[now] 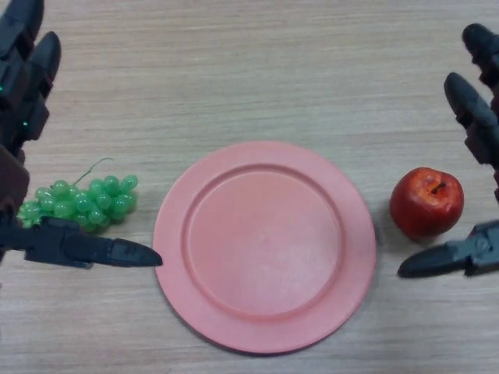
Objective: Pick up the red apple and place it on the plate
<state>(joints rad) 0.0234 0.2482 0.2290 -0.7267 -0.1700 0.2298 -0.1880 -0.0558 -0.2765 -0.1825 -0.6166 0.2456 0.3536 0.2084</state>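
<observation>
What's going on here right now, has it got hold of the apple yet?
Not yet. The red apple sits on the table just right of the pink plate, which holds nothing. The right hand is open well above the table, not yet around the apple. The left hand is open at the other side, also well above the table, with a bunch of green grapes lying left of the plate.
</observation>
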